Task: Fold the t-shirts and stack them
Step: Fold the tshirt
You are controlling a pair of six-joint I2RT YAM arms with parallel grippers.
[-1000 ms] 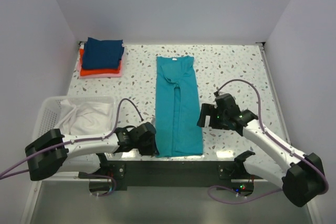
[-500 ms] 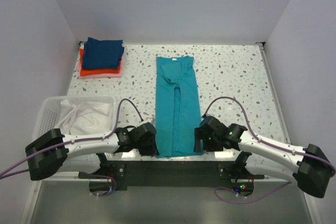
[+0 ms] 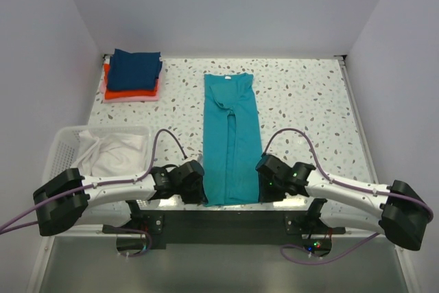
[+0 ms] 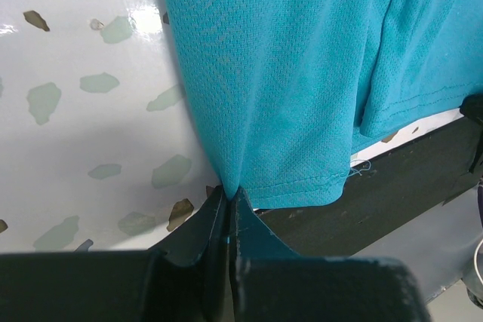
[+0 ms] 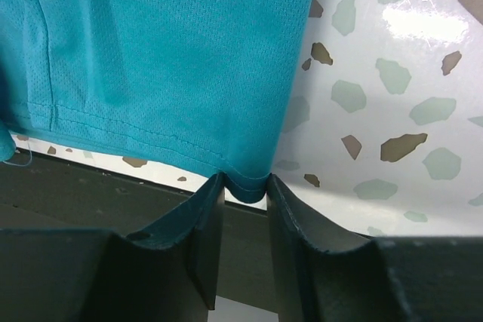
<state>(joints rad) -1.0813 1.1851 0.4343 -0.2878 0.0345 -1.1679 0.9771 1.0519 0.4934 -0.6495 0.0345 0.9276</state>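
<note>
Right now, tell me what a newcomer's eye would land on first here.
The teal t-shirt, folded into a long strip down the middle of the table. The left gripper is shut on its near left corner, and the right gripper straddles the near right corner, jaws apart. At the far left sits a stack of folded t-shirts, navy on top.

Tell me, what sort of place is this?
Likely a robot test booth for folding laundry: bare walls box in a speckled table, two arms are bolted to its edge, and a teal shirt lies flat.
</note>
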